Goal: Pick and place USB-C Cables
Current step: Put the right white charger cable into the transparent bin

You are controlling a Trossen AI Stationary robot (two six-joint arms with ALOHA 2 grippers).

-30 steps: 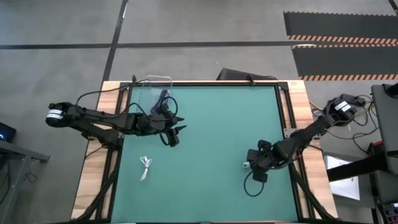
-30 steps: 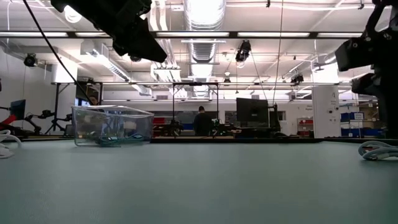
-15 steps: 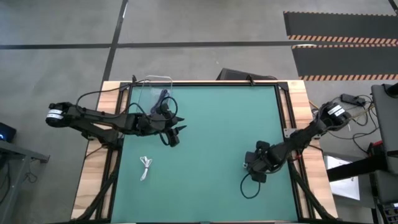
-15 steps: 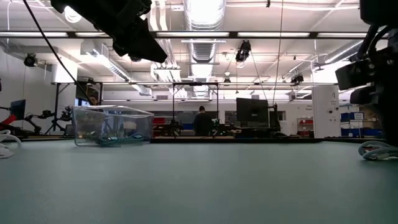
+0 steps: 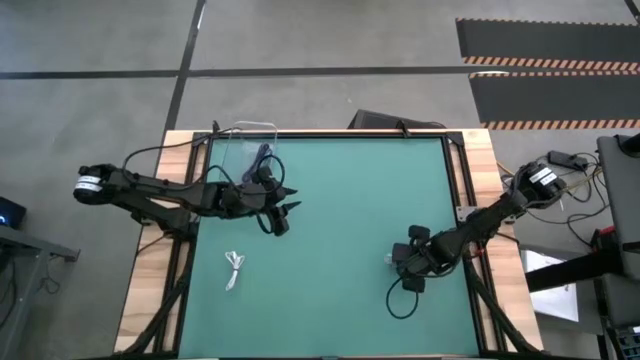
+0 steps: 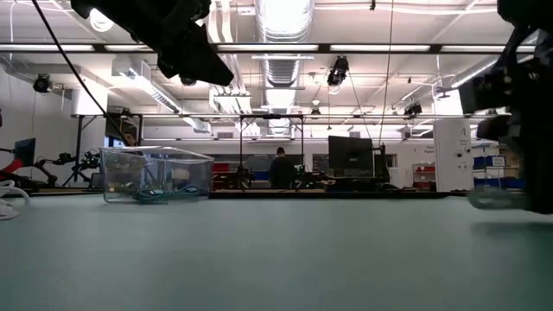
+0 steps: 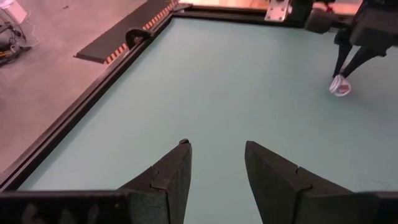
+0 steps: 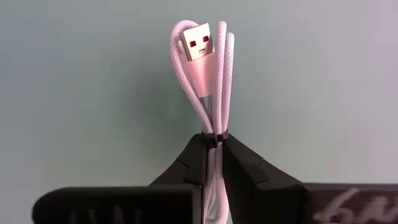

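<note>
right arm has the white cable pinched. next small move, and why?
Probably lift it straight up a little. The right gripper is shut on the white cable at its tie, low over the green mat. The clear container sits at the far corner beside the idle left gripper, so clearance should come before carrying.

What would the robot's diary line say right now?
right gripper: shut on white cable bundle | left gripper: open, waiting by clear bin

One white cable bundle (image 8: pixel 210 106) pinched roughly level; another white bundle (image 5: pixel 235 267) lies flat.
</note>
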